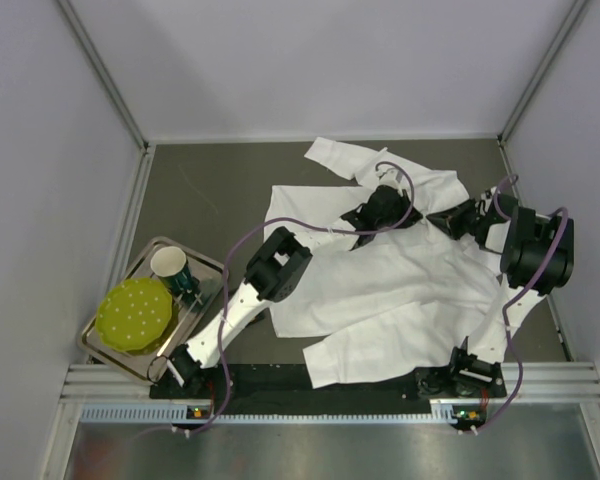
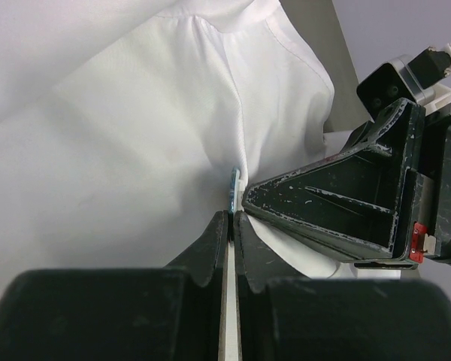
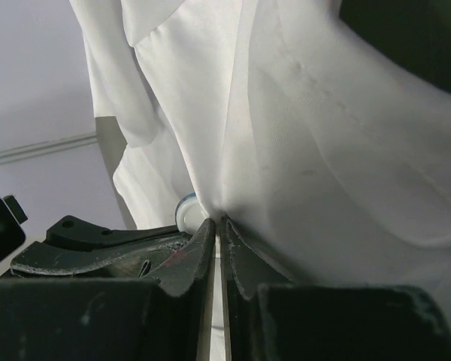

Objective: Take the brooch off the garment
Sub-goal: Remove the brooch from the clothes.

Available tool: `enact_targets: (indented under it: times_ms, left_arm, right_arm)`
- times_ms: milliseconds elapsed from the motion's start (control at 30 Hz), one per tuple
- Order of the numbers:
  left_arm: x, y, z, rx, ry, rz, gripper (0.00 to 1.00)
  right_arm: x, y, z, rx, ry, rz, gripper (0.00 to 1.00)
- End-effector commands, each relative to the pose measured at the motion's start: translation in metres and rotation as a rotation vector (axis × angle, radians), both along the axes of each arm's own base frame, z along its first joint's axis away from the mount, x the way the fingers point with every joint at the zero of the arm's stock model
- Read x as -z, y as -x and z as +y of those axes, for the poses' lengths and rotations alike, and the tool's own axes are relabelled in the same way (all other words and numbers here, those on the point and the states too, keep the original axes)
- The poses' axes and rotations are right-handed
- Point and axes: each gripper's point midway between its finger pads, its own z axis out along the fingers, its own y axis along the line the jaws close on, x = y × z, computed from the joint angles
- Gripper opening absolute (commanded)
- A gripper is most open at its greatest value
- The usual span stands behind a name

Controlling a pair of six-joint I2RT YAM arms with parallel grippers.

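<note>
A dark grey worktop fills the middle of the top view, matt and unmarked where it shows. Pale lilac-grey walls close it in: a back wall, a left wall and a right wall. Aluminium posts slant down the two rear corners (each meets a thin metal strip along the worktop's edge). A ribbed aluminium rail runs across the near edge, with a brushed metal sheet below it. The light is soft and even.

Soft, even overhead light, faint shadows. The large white thin-cloth shirt shows clear folds and seams in the 2 wrist views, whose bottom foreground is dark and blurred.
</note>
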Motion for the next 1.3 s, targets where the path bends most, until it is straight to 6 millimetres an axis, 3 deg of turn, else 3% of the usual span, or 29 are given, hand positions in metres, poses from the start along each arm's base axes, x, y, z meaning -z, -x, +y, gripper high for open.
enact_targets:
  times_ms: [0,933,1067,1267]
  left_arm:
    - [-0.046,0.002,-0.006,0.024,0.078,-0.039,0.00]
    - [-0.038,0.021,-0.015,0.216,0.197,0.090,0.00]
    - [-0.042,0.021,-0.015,0.224,0.207,0.079,0.00]
    - [-0.044,0.022,-0.018,0.232,0.227,0.085,0.00]
  right_arm:
    - [0.003,0.004,-0.001,-0.013,0.034,-0.001,0.05]
    - [0.026,0.001,0.002,-0.074,0.163,0.185,0.00]
    - [0.037,0.012,0.004,-0.099,0.170,0.252,0.00]
    - [0.040,0.014,0.003,-0.119,0.213,0.267,0.00]
